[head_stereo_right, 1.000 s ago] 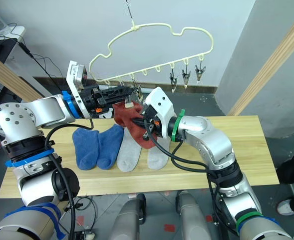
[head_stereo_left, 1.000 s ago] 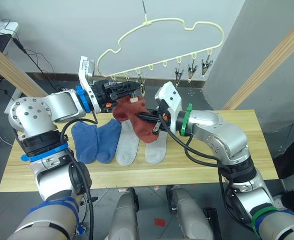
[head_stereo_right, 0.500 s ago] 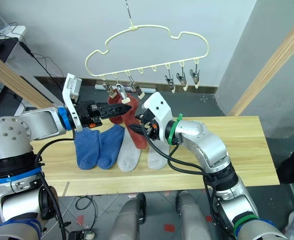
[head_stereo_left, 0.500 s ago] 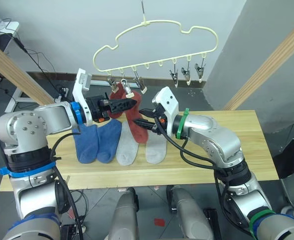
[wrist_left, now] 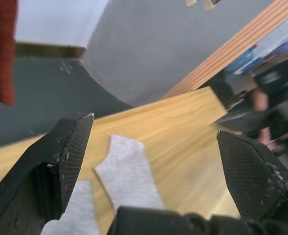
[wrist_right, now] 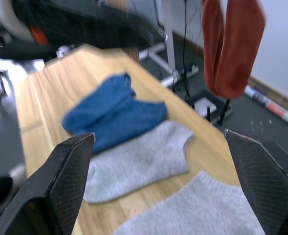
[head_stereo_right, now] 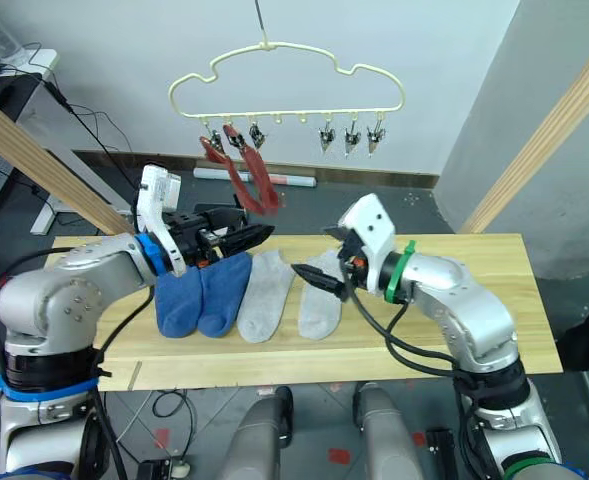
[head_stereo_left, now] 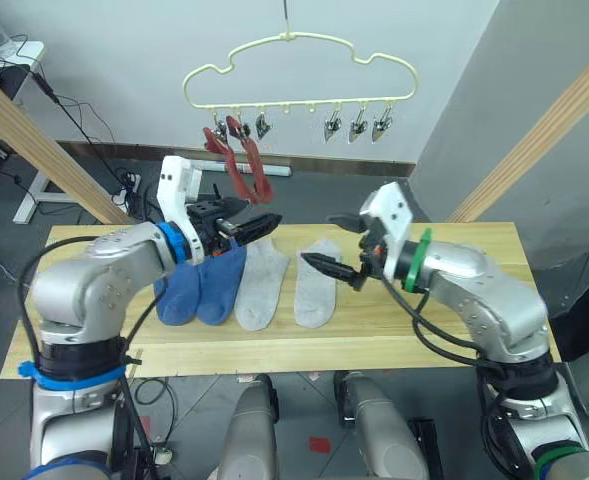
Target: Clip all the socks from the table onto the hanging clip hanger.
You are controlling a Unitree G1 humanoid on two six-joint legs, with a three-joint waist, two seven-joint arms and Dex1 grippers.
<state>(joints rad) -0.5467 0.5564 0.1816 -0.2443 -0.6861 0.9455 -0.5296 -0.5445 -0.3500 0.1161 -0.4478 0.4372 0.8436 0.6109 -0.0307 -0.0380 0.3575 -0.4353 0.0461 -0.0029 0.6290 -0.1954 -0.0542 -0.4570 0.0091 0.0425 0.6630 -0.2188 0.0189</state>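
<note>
With two red socks [head_stereo_left: 242,165] clipped on the hanger [head_stereo_left: 299,75], both your grippers, left [head_stereo_left: 259,222] and right [head_stereo_left: 326,262], gape empty above four socks [head_stereo_left: 246,285] along the table's [head_stereo_left: 454,330] far edge.

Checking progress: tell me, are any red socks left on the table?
No. Both red socks hang from the hanger; the table holds blue and grey ones.
</note>
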